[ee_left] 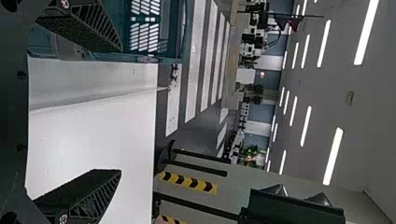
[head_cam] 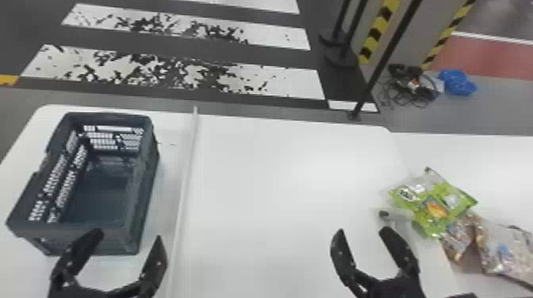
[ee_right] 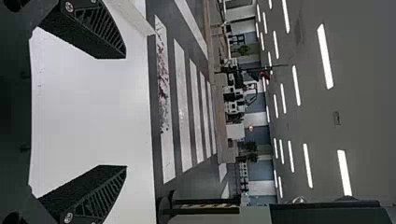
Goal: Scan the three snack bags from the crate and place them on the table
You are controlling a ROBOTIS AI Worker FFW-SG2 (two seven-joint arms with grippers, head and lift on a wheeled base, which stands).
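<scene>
Snack bags [head_cam: 458,237], three by apparent count, are listed last, as this survey runs from left to right.

At the left stands the dark grey plastic crate [head_cam: 143,190] with latticed sides, upright on the smooth white table [head_cam: 277,178], its floor in view. Before its near wall is the black two-fingered left gripper [head_cam: 128,234], fingers apart, nothing between them; contact with the crate cannot be confirmed. A narrow white raised strip [head_cam: 185,170] crosses the table beside the crate.

Further right, the matching black right gripper [head_cam: 362,230] hangs over the table, its fingers likewise parted and unladen. Just beyond is a small dark-tipped object [head_cam: 383,214] – identity undetermined.

At the right lies the shiny green-and-clear packet [head_cam: 432,202], overlapping a small brown-and-silver packet [head_cam: 458,241]. Beside that, at the edge of the head view, rests a larger crinkled packet in pale brown and silver [head_cam: 505,247].

Assessment: placing appears complete, and the closing step is in hand. Scanning cannot be verified. The next move calls for no grasp – only drawing both arms back, the left one clear of the crate wall, which it could knock.
</scene>
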